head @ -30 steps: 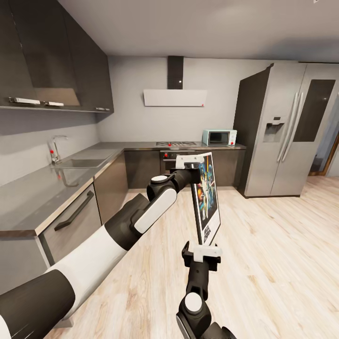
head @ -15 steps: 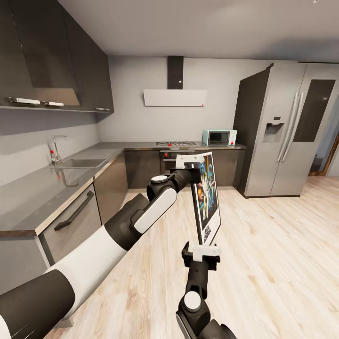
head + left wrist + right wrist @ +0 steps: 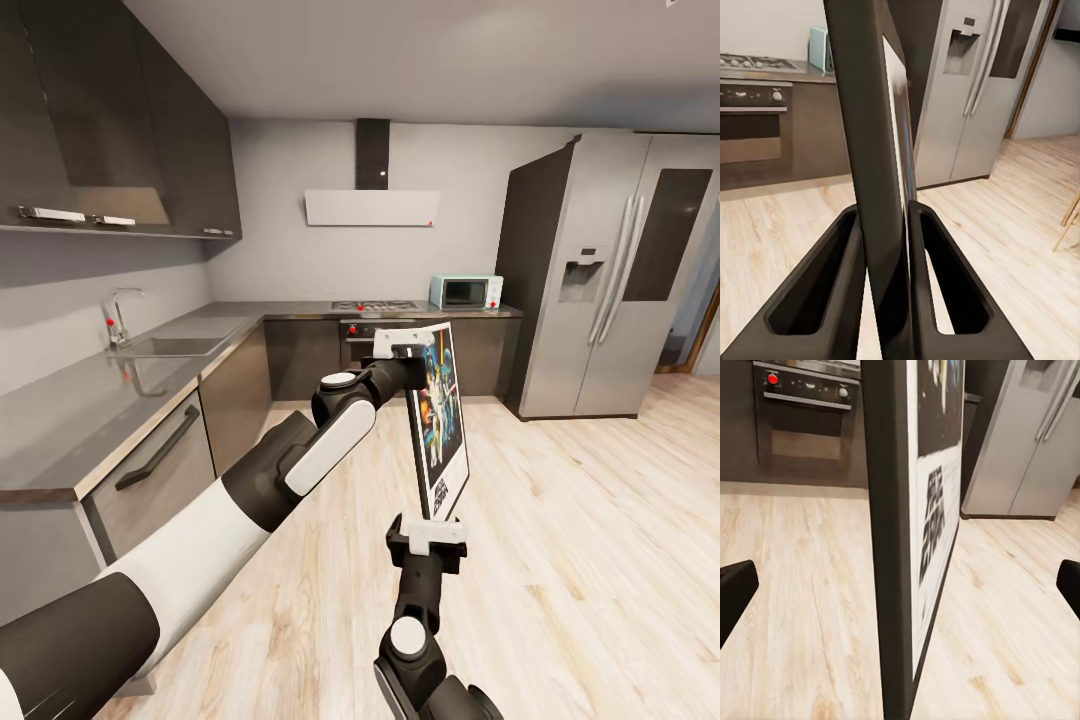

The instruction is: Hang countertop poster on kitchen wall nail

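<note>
1. Almost nothing has moved since the earlier frames: the right arm's elbow has crept slightly in the head view, while the poster (image 3: 438, 420) and the kitchen backdrop stay put.
2. Poster is off the kitchen countertop (image 3: 90, 410), held upright and edge-on over the wood floor (image 3: 600, 520), between the two arms, artwork facing the fridge (image 3: 610, 280) side.
3. Left gripper (image 3: 400, 347) is clamped on the poster's upper edge; the left wrist view shows both fingers (image 3: 832, 300) pressed against the frame (image 3: 874, 150).
4. Right gripper (image 3: 430, 538) sits at the poster's bottom edge. In the right wrist view its fingertips (image 3: 735, 592) stand wide apart, well clear of the frame (image 3: 889, 547), so it is spread open and not gripping; it may only steady the edge from below.
5. Step in hand: pick-up is done, now holding the poster still.
6. No wall nail can be made out; small red dots on the hood (image 3: 372, 207) and by the tap (image 3: 120, 315) are too tiny to identify.
7. Next move needs locating a nail, driving up to that wall, and turning the poster flat to it.
</note>
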{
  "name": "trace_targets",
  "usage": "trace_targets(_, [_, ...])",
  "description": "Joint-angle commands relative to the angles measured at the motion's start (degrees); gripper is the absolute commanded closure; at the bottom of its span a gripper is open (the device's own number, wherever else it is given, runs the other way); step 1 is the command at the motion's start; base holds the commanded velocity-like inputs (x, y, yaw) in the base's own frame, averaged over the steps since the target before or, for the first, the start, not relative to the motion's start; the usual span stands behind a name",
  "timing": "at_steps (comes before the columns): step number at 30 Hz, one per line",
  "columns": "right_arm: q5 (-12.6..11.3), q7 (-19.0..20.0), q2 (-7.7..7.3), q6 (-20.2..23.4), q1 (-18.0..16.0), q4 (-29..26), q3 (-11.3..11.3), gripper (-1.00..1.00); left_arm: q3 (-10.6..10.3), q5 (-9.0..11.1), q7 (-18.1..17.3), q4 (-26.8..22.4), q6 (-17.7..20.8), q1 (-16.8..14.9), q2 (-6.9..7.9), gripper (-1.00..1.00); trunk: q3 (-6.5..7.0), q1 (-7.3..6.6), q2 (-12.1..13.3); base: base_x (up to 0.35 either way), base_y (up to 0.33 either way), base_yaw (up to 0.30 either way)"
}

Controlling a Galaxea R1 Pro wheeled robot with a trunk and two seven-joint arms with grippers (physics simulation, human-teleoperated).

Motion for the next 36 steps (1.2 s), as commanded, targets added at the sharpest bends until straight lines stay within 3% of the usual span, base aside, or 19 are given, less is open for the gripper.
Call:
trace_targets(1, [0.33,-0.23,-0.01,0.56,-0.05,-0.01,0.05,-1.0,-0.07,0.43,0.59,-0.07,0.07,-0.07,0.0,1.0,-0.07,0.0,-0.04,0.0,0.0,0.0])
trace_targets(36, [0.25,-0.23,-0.02,-0.78,-2.07,4.05,-0.2,-1.0,-0.06,0.49,0.62,-0.33,0.09,-0.07,0.0,1.0,-0.07,0.0,-0.04,0.0,0.0,0.0])
